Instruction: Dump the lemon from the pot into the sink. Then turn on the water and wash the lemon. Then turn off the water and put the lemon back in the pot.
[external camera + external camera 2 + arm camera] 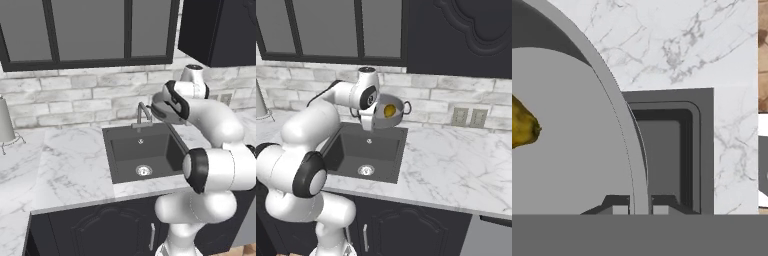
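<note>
Gripper (640, 209) nearly closed on tilted pot (387, 112) rim, lemon (389, 110) inside, above sink (386, 137)

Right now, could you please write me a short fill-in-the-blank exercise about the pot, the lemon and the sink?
1. The lemon lies inside the tilted ____.
2. The hand grips the pot by its ____, one finger on each side of it.
3. The pot is held above the dark ____, which has a silver drain.
4. From the faucet, ____ water is running.

Missing words: pot; rim; sink; no
</note>
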Motion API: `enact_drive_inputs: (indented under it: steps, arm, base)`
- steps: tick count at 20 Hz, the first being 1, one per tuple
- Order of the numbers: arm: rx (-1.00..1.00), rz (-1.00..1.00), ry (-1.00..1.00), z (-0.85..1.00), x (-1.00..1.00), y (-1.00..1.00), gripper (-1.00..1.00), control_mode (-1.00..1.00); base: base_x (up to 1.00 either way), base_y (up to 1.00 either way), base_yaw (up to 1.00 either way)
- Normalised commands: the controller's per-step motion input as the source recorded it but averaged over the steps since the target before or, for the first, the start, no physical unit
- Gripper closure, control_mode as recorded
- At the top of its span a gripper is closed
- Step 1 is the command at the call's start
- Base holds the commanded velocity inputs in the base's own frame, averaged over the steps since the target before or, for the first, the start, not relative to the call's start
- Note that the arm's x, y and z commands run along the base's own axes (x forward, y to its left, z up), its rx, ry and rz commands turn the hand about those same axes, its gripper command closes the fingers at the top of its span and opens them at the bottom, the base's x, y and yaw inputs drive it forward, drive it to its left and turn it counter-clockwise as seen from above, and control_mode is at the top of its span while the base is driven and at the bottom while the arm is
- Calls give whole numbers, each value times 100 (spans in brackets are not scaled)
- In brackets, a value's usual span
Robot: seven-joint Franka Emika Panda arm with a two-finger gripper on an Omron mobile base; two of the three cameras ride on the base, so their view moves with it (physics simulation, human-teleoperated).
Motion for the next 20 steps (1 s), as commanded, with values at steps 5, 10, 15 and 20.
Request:
enact_drive_inputs:
  steps: [5, 10, 15, 20]
  arm:
    - [0, 0, 0, 17, 35, 0, 100, -100]
    - [-2, 0, 0, 4, 32, 5, 100, -100]
    - [-4, 0, 0, 0, 28, 11, 100, -100]
    - [-3, 0, 0, 0, 35, 11, 100, -100]
  base:
    - [0, 0, 0]
    - [0, 0, 0]
    - [0, 0, 0]
    - [0, 0, 0]
